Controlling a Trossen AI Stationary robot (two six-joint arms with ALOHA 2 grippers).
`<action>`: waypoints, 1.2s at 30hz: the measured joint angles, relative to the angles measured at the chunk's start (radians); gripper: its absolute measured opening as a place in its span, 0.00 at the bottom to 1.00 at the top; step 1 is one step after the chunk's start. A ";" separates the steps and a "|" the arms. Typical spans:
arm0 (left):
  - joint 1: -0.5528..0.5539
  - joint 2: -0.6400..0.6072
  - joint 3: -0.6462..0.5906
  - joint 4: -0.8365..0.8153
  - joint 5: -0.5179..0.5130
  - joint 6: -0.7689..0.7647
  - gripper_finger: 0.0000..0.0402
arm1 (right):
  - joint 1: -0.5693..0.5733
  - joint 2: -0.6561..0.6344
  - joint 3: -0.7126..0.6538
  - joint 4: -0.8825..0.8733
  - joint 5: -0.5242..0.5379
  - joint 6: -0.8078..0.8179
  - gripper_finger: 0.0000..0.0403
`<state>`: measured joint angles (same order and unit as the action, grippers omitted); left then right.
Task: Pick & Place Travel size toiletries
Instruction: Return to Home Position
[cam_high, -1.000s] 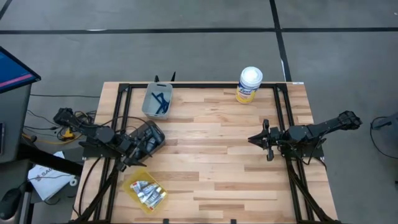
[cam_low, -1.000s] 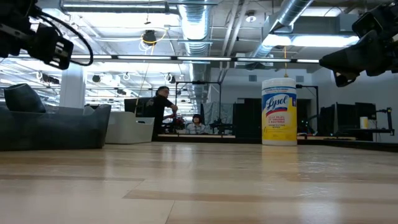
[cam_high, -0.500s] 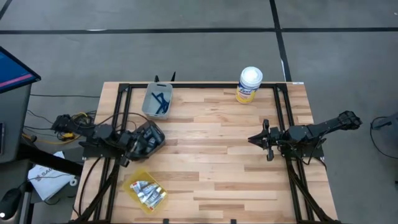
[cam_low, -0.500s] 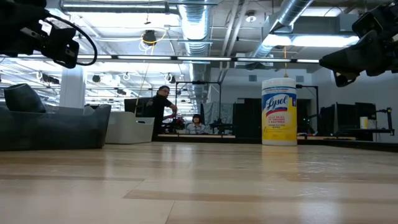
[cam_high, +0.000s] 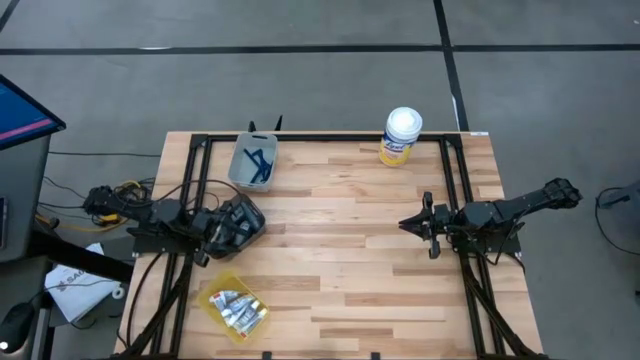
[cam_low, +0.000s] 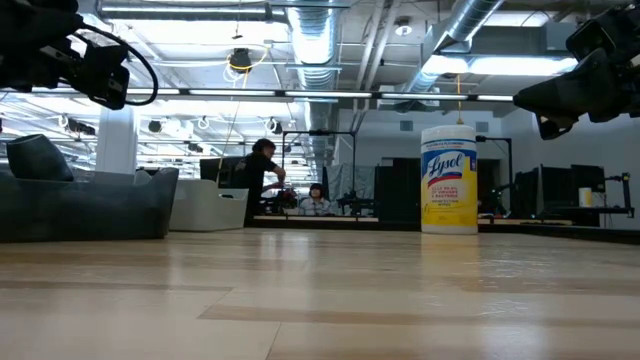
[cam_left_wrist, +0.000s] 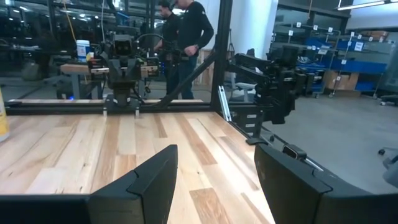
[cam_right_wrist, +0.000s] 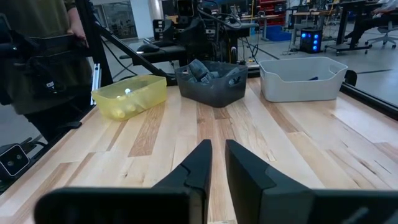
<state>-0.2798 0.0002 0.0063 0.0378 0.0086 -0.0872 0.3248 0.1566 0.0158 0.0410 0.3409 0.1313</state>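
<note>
Small white tubes lie in a yellow bin near the table's front left. Dark-blue razors lie in a pale bin at the far left. A dark grey bin with grey pieces stands between them; it also shows in the right wrist view. My left gripper is open and empty, held level by the dark bin and pointing across the table. My right gripper is shut and empty, raised over the table's right half and pointing toward the bins.
A yellow canister with a white lid stands at the far edge, right of middle, also in the low view. Bare wood lies between the two arms. Black frame rails run along both sides. People stand in the room beyond the table.
My left arm has shifted a little, its gripper moving slightly toward the table's far side beside the dark bin, and has then kept still.
</note>
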 joint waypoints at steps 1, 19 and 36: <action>0.000 0.000 0.000 0.002 0.000 0.000 0.52 | 0.000 0.000 0.000 0.000 0.000 0.000 0.10; 0.000 0.000 0.000 0.009 0.000 0.000 0.52 | 0.000 0.000 0.000 0.000 0.000 0.000 0.10; -0.001 0.001 0.000 0.015 0.000 0.000 0.52 | 0.000 0.000 0.000 0.001 0.000 0.000 0.10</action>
<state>-0.2805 0.0010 0.0067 0.0532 0.0082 -0.0872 0.3248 0.1566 0.0158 0.0418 0.3408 0.1314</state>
